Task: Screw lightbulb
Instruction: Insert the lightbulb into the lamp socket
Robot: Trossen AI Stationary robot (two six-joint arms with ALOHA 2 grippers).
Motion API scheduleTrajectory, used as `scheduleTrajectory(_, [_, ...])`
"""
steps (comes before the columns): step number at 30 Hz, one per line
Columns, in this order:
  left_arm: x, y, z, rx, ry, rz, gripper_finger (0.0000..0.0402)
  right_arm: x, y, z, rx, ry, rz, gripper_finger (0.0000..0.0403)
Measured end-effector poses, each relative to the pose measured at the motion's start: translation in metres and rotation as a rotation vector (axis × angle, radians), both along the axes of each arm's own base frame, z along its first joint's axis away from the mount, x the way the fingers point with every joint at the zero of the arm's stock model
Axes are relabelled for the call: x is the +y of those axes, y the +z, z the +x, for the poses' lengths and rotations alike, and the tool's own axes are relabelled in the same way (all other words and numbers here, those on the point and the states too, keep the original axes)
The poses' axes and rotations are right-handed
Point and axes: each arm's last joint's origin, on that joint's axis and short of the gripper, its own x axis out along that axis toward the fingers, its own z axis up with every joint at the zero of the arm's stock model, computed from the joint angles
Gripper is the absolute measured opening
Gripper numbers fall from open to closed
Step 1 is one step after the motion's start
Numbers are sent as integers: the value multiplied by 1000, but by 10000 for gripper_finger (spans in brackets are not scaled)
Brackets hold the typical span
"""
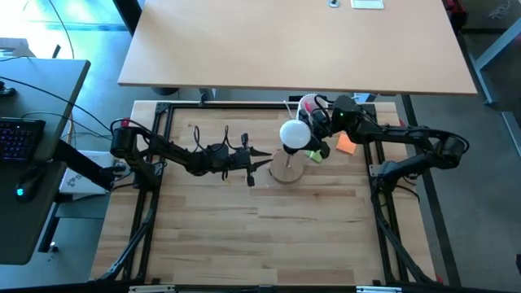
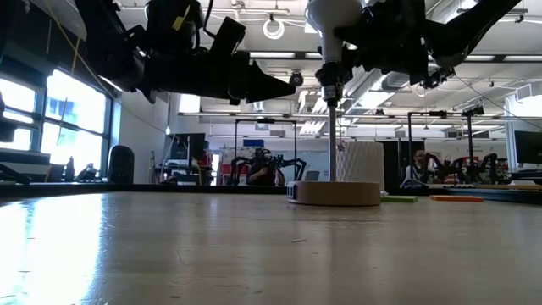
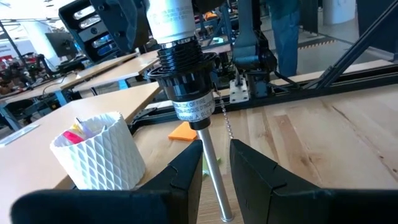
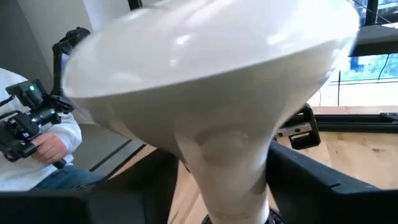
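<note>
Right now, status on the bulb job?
Right gripper closing on the lightbulb, its base in the black socket. Left gripper slightly open, short of the socket's metal post. Nothing in the way.

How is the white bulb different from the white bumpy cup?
The lightbulb is smooth and round; the cup is ribbed with a diamond pattern. The lightbulb sits high on the socket, with the right gripper closing around it; the cup stands on the table. Both are white.
</note>
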Motion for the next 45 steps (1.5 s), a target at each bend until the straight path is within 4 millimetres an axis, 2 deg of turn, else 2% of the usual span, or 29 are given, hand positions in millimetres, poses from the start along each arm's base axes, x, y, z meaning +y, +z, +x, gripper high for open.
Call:
scheduleTrajectory(5, [0,0,0,-3,1,-16,76,-1,0,0,-1,-33,-11,155])
scheduleTrajectory(7, [0,0,0,-2,1,-17,76,-1,0,1,-1,-44,-11,144])
scheduleTrajectory(13, [0,-1,0,3,1,-17,76,4,0,4,4,-85,-10,144])
scheduleTrajectory(18, [0,-1,0,5,1,-17,76,17,2,7,38,-168,-54,144])
scheduleTrajectory(29, [0,-1,0,5,1,-17,76,67,7,10,157,-520,-186,144])
scheduleTrajectory(39, [0,-1,0,4,1,-17,76,104,5,14,189,-875,-161,150])
scheduleTrajectory(45, [0,-1,0,3,3,-17,76,114,3,14,187,-1005,-90,150])
